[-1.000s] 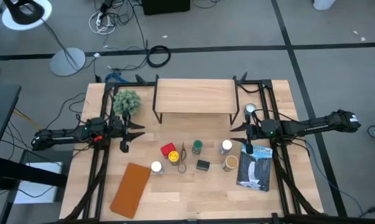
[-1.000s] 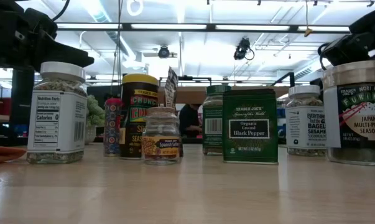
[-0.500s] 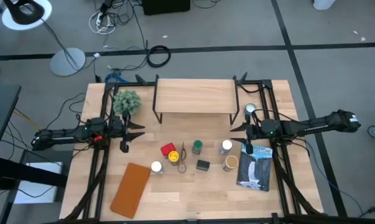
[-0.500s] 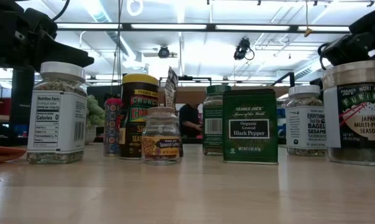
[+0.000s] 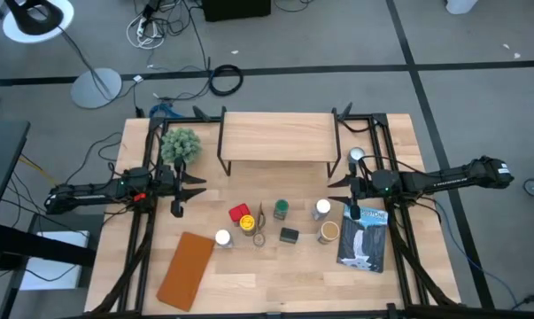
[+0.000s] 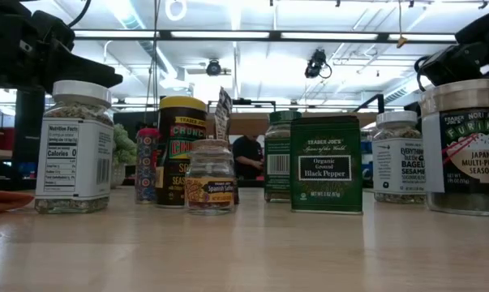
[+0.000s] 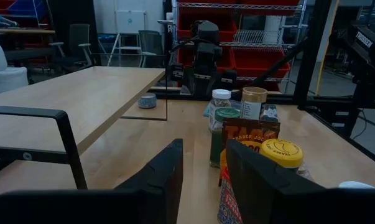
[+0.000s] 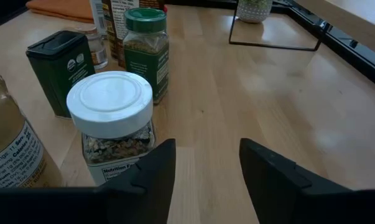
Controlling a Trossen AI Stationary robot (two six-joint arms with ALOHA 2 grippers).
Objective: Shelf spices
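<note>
The spices stand bunched on the table in front of the shelf (image 5: 276, 135), a light wood plank on thin black legs. In the high view I see a red box (image 5: 239, 213), a yellow-lidded jar (image 5: 247, 222), a green-lidded jar (image 5: 281, 208), a dark tin (image 5: 289, 235), two white-lidded jars (image 5: 222, 237) (image 5: 322, 208) and a tan-lidded jar (image 5: 328, 231). My left gripper (image 5: 189, 189) hovers open left of the cluster. My right gripper (image 5: 346, 190) hovers open just right of it, close to the white-lidded jar (image 8: 115, 115). Neither touches anything.
A flat brown pad (image 5: 185, 268) lies near the table's front left. A blue-and-white book (image 5: 364, 239) lies at the right. A small green plant (image 5: 181, 145) stands left of the shelf, and a small round tin (image 5: 357, 155) right of it. Black frame rails run along both sides.
</note>
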